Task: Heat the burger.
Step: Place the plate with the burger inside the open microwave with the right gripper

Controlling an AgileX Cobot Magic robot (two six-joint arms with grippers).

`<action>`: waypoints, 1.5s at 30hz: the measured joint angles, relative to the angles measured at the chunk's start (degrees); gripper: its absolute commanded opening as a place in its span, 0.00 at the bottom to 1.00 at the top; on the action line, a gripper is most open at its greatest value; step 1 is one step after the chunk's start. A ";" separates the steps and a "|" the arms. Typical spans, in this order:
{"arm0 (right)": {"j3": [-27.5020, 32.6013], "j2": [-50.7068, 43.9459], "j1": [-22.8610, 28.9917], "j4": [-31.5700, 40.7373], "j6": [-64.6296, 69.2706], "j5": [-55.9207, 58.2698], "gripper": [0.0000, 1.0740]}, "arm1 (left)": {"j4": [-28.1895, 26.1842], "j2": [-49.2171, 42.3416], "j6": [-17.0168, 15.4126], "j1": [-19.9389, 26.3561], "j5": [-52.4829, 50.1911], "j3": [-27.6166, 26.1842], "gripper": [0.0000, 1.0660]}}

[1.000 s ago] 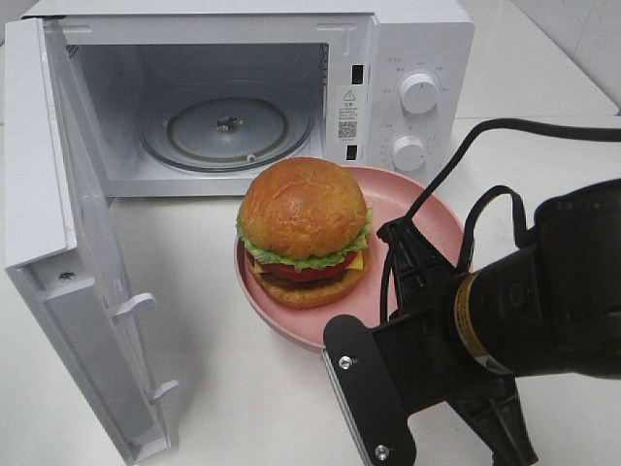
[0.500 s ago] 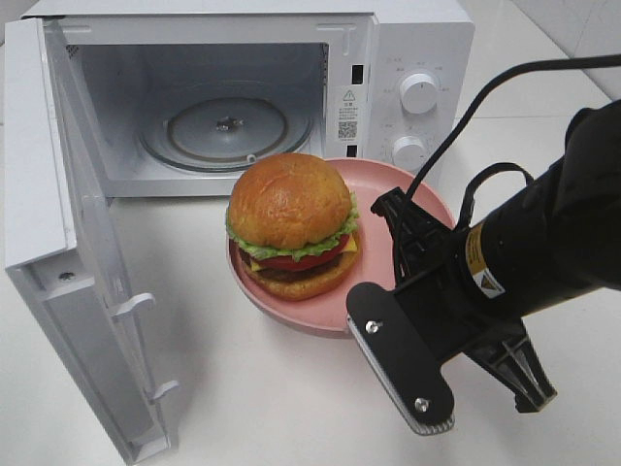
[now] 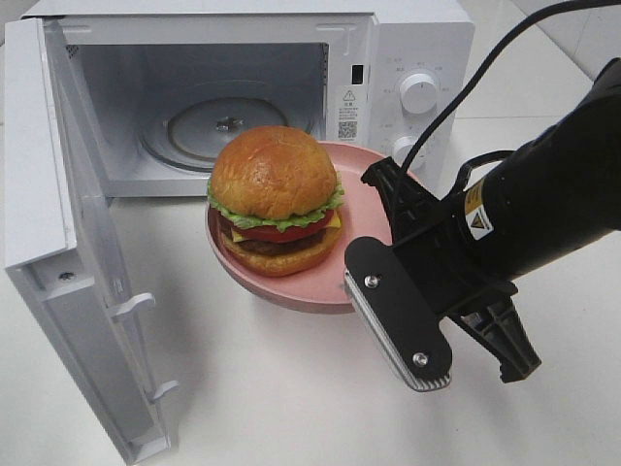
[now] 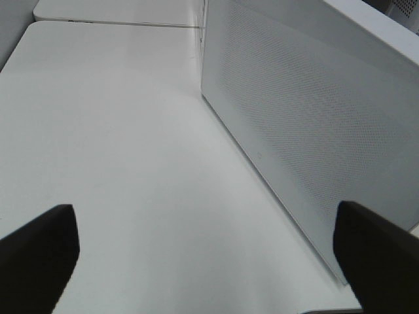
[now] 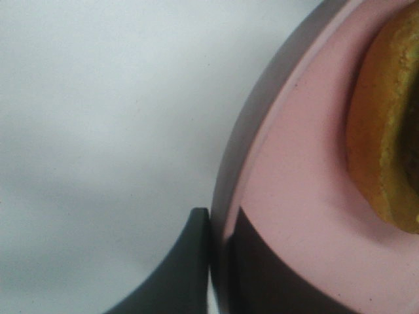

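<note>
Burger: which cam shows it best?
Exterior high: the whole burger shows, sitting on the pink plate before the open microwave. Right wrist catches only a sliver of its bun; left wrist shows none of it.

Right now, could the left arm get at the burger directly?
Probably not. The left gripper hangs open facing the outer side of what seems to be the open microwave door, which stands between it and the burger on the pink plate.
</note>
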 measured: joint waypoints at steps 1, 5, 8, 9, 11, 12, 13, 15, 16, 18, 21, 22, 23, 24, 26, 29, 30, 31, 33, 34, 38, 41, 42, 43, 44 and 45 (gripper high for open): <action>0.00 0.00 0.00 0.00 0.00 0.00 0.00 | 0.00 0.00 0.00 0.00 0.00 0.00 0.92; 0.00 0.00 -0.17 0.23 -0.69 -0.11 0.00 | 0.00 0.00 0.00 0.00 0.00 0.00 0.92; 0.00 0.00 -0.17 -1.49 0.63 -0.11 0.00 | 0.00 0.00 0.00 0.00 0.00 0.00 0.92; 0.00 0.00 -0.17 -2.75 1.78 -0.29 0.00 | 0.00 0.00 0.00 0.00 0.00 0.00 0.92; 0.00 0.00 -0.17 -3.78 2.46 -1.20 0.00 | 0.00 0.00 0.00 0.00 0.00 0.00 0.92; 0.00 0.00 -0.17 -3.78 2.46 -1.20 0.00 | 0.00 0.00 0.00 0.00 0.00 0.00 0.92; 0.00 0.00 -0.17 -4.24 2.81 -2.29 0.00 | 0.00 0.00 0.00 0.00 0.00 0.00 0.92; 0.00 0.00 -0.17 -4.30 3.09 -3.04 0.00 | 0.00 0.00 0.00 0.00 0.00 0.00 0.92; 0.00 0.00 -0.17 -4.47 3.78 -4.70 0.00 | 0.00 0.00 0.00 0.00 0.00 0.00 0.92; 0.00 0.06 -0.17 -4.64 3.90 -5.90 0.00 | 0.00 0.00 0.00 0.00 0.00 0.00 0.92; -0.34 0.97 -0.17 -4.70 4.24 -7.05 0.00 | 0.00 0.00 0.00 0.00 0.00 0.00 0.92; -0.34 0.97 -0.17 -4.70 4.24 -7.05 0.00 | 0.00 0.00 0.00 0.00 0.00 0.00 0.92; -1.03 2.18 -0.17 -4.93 4.87 -7.16 0.00 | 0.00 0.00 0.00 0.00 0.00 0.00 0.92; -1.89 3.38 -0.17 -5.79 6.13 -7.22 0.00 | 0.00 0.00 0.00 0.00 0.00 0.00 0.92; -2.46 4.07 -0.17 -6.13 6.93 -7.22 0.00 | 0.00 0.00 0.00 0.00 0.00 0.00 0.92; -3.55 5.27 -0.17 -7.05 8.54 -7.22 0.00 | 0.00 0.00 0.00 0.00 0.00 0.00 0.92; -4.81 6.47 -0.17 -7.56 9.85 -7.22 0.00 | 0.00 0.00 0.00 0.00 0.00 0.00 0.92; -6.13 7.51 -0.17 -8.19 11.00 -7.28 0.00 | 0.00 0.00 0.00 0.00 0.00 0.00 0.92; -6.70 8.02 -0.17 -8.59 11.29 -7.33 0.00 | 0.00 0.00 0.00 0.00 0.00 0.00 0.92; -7.56 8.88 -0.17 -8.77 11.46 -7.33 0.00 | 0.00 0.00 0.00 0.00 0.00 0.00 0.92; -8.71 10.26 -0.17 -8.77 11.46 -7.22 0.00 | 0.00 0.00 0.00 0.00 0.00 0.00 0.92; -10.37 12.20 -0.17 -8.77 11.52 -7.10 0.00 | 0.00 0.00 0.00 0.00 0.00 0.00 0.92; -10.37 12.20 -0.17 -8.77 11.52 -7.10 0.00 | 0.00 0.00 0.00 0.00 0.00 0.00 0.92; -10.83 12.83 -0.17 -8.82 11.52 -6.99 0.00 | 0.00 0.00 0.00 0.00 0.00 0.00 0.92; -11.63 13.87 0.11 -9.34 11.57 -6.76 0.00 | 0.00 0.00 0.00 0.00 0.00 0.00 0.92; -11.63 13.87 0.11 -9.34 11.57 -6.76 0.00 | 0.00 0.00 0.00 0.00 0.00 0.00 0.92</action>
